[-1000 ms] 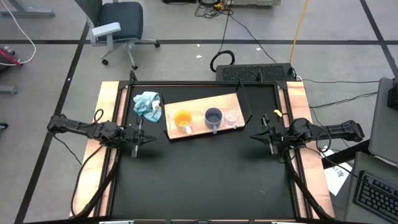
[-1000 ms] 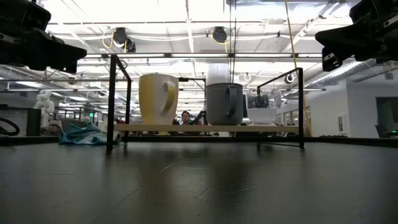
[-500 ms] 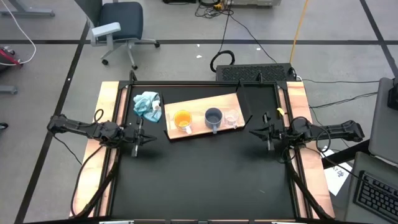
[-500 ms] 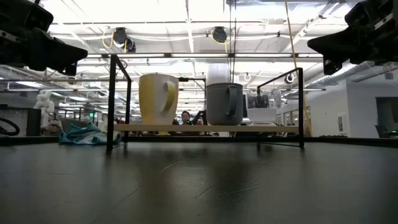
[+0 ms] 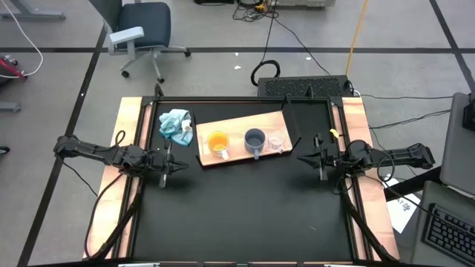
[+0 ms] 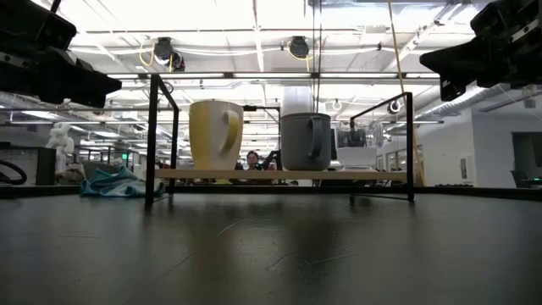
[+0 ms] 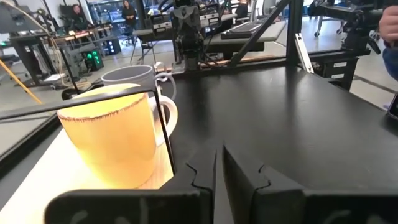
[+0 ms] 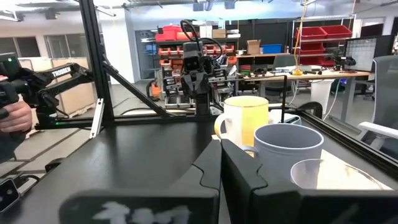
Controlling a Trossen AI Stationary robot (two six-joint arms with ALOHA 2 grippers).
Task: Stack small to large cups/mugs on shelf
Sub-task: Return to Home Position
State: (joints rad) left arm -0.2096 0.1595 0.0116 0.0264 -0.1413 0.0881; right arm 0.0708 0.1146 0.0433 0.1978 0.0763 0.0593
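Tabletop (image 5: 245,215), black and bordered by pale wooden side rails (image 5: 125,141), carries everything. The shelf (image 5: 236,127), a light-wood board lying at a slight angle toward the far side of the table, shows in the low view as raised on a dark metal frame (image 6: 153,135). The left gripper (image 5: 177,165) hangs over the table near its left rail, just beside the board's near left corner; its fingers are pressed together with nothing between them. The right gripper (image 5: 303,157) hangs near the right rail, close to the board's right end, its fingers likewise drawn together and empty. A light-blue cloth (image 5: 176,124) lies crumpled on the tabletop just off the board's left end. On the board three vessels stand upright in a row, apart from one another: the orange mug (image 5: 217,142) at the left, the grey-blue mug (image 5: 254,139) in the middle, and the clear glass cup (image 5: 277,141), the smallest, at the right.
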